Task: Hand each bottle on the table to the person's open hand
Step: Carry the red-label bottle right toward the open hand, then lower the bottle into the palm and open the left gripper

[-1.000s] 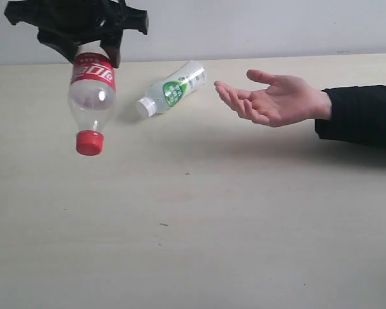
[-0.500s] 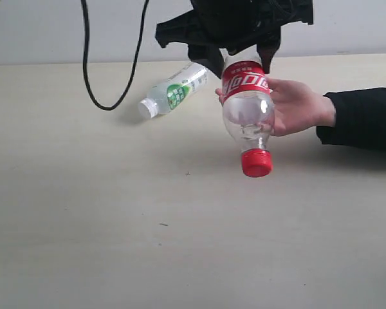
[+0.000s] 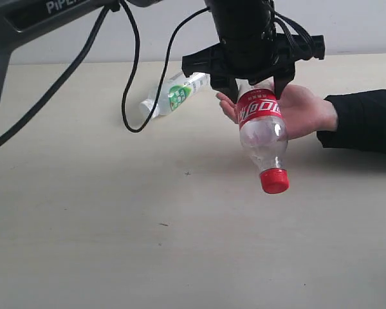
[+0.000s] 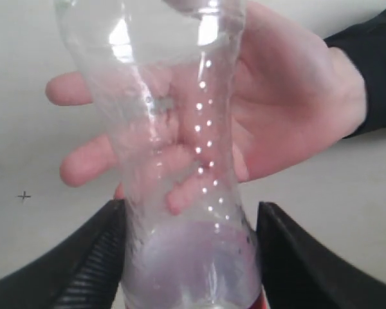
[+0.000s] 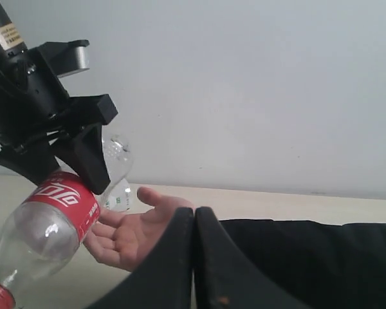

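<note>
handover of red-capped bottle under way: gripped cap-down in left jaws, just by open hand, not yet released. right jaws pressed together, empty. left to do: green-labelled bottle lying on surface.

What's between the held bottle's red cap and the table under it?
Nothing: the red cap hangs clear above bare table, as the exterior view shows. The left end effector grips the bottle around its middle.
</note>
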